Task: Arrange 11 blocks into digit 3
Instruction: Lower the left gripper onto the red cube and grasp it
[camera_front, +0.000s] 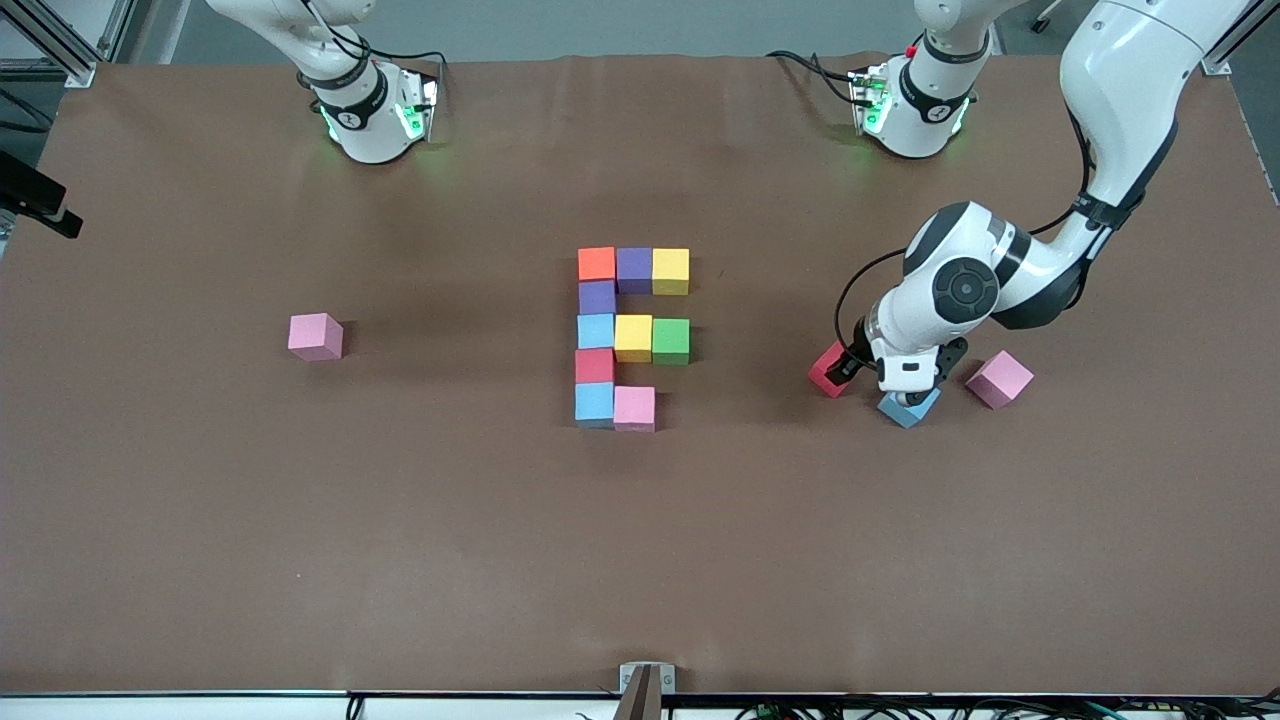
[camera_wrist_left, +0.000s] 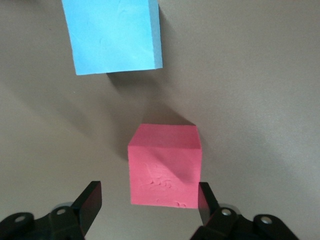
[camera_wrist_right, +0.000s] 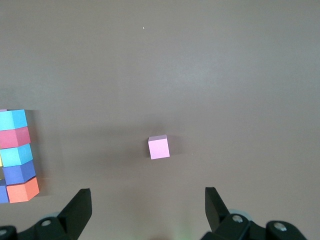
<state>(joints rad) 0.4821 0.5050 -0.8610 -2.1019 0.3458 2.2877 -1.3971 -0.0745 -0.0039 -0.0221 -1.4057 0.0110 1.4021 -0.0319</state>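
Left pincer (camera_wrist_left: 150, 197) is hanging a little above the table (camera_front: 300, 520) toward the left arm's end, jaws part open and still above a red block (camera_wrist_left: 165, 165); one finger (camera_wrist_left: 206, 197) is in line with the block's side, the second finger (camera_wrist_left: 90, 200) is standing off with a gap, so no grip on it. In the front view that red block (camera_front: 828, 368) is resting on the table, with a light blue block (camera_front: 908, 408) at about 4 o'clock from it, mostly under the wrist, and a pink block (camera_front: 999, 379) beside that, toward the left arm's end.

Right pincer (camera_wrist_right: 147, 205) is waiting up high, jaws wide open and holding nothing, over a lone pink block (camera_wrist_right: 159, 147) toward the right arm's end.

The digit 3 (camera_front: 630, 335) is sitting mid-table, reading like an E, ten cubes touching. Farthest bar: orange (camera_front: 596, 264), purple (camera_front: 634, 268), yellow (camera_front: 670, 270). Purple link (camera_front: 597, 297). Middle bar: light blue (camera_front: 595, 331), yellow (camera_front: 632, 337), green (camera_front: 670, 340). Red link (camera_front: 594, 366). Nearest bar is showing only light blue (camera_front: 594, 401) and pink (camera_front: 634, 407).
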